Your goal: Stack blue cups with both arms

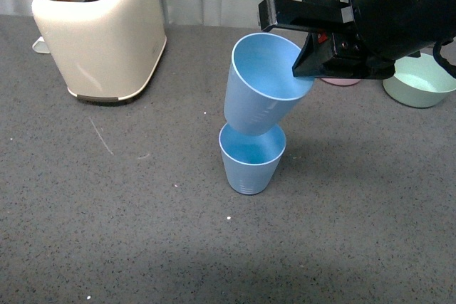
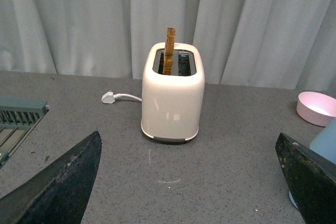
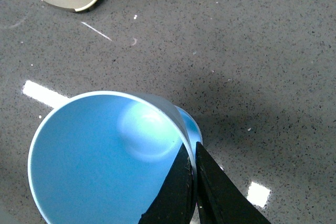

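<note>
Two tapered plastic tumblers, the tilted upper tumbler [image 1: 258,90] and the lower tumbler [image 1: 251,165], are matte light blue with thin pale rims. The boxy right gripper [image 3: 192,156] is black. The stone-like tabletop [image 1: 107,233] is dark grey, flecked white. The rounded toaster [image 1: 107,33] is cream, its toast slice [image 2: 170,51] brown. The round pink bowl [image 2: 316,107] is pale; the other bowl [image 1: 420,83] is mint green. The pleated curtain [image 2: 79,19] is white.

Premises present as a staged kitchen counter: grey speckled worktop [image 1: 142,240], cream toaster [image 2: 172,98] holding a slice of toast [image 2: 170,51], slatted grey-green rack [image 2: 18,116], pink bowl [image 2: 316,107] and pale green bowl [image 1: 420,82], backed by a plain pale curtain [image 2: 79,19].
</note>
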Controlling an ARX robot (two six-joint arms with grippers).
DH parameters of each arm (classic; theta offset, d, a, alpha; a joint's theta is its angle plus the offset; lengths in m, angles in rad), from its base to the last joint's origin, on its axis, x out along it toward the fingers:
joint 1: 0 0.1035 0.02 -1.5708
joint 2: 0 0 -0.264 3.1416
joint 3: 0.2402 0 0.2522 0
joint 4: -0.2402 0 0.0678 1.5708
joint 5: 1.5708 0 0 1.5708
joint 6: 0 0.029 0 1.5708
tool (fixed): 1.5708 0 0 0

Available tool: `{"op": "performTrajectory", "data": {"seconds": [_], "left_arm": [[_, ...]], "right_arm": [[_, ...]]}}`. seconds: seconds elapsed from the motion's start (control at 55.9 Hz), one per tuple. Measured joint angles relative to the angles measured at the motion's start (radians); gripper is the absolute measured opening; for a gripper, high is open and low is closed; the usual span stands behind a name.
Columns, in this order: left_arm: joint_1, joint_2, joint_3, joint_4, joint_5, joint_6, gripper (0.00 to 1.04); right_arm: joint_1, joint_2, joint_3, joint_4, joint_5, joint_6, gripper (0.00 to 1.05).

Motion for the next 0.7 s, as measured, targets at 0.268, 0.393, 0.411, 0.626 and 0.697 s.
{"op": "performTrajectory", "data": {"seconds": [0.268, 0.393, 0.411, 0.626, 0.697], "left_arm": [[0.0, 0.0, 0.0, 0.0, 0.0, 0.0, 0.98], [0.0, 0.0, 0.0, 0.0, 0.0, 0.0, 0.98], [0.0, 0.0, 0.0, 0.0, 0.0, 0.0, 0.98], [0.0, 0.0, 0.0, 0.0, 0.0, 0.0, 0.98], [0.0, 0.0, 0.0, 0.0, 0.0, 0.0, 0.98]], "right_arm": [[0.009, 0.008, 0.0, -0.001, 0.011, 0.0, 0.01], [0.011, 0.008, 0.001, -0.008, 0.007, 0.0, 0.14], [0.011, 0.008, 0.001, -0.008, 0.007, 0.0, 0.16], [0.011, 0.005, 0.0, -0.003, 0.013, -0.003, 0.51], [0.011, -0.01, -0.009, 0.027, 0.053, -0.024, 0.63]]}}
